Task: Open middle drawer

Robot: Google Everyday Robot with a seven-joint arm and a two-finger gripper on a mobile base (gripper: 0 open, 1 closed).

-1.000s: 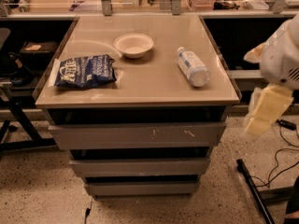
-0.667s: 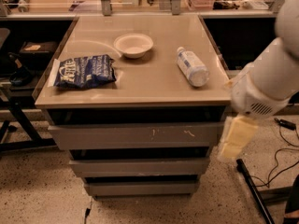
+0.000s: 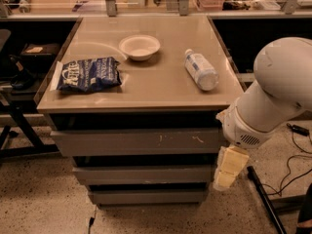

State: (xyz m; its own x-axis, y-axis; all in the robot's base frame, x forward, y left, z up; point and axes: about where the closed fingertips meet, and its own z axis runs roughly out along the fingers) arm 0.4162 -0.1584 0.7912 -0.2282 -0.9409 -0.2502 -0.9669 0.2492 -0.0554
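Note:
The cabinet has three grey drawer fronts, all closed. The top one (image 3: 136,141) bears white scratch marks. The middle drawer (image 3: 141,173) is the plain grey front below it, and the narrow bottom front (image 3: 146,196) sits under that. My gripper (image 3: 225,177) hangs from the white arm (image 3: 273,96) at the cabinet's right front corner, level with the top drawer's right end. Whether it touches the drawer front does not show.
On the beige tabletop (image 3: 161,89) lie a blue chip bag (image 3: 87,75), a white bowl (image 3: 139,47) and a plastic bottle (image 3: 200,69) on its side. Dark shelving and frame legs stand at the left. Cables lie on the speckled floor at the right (image 3: 292,169).
The arm has swung in from the right and down, bringing the gripper from beside the tabletop's edge to the right end of the top drawer. The drawers have not moved.

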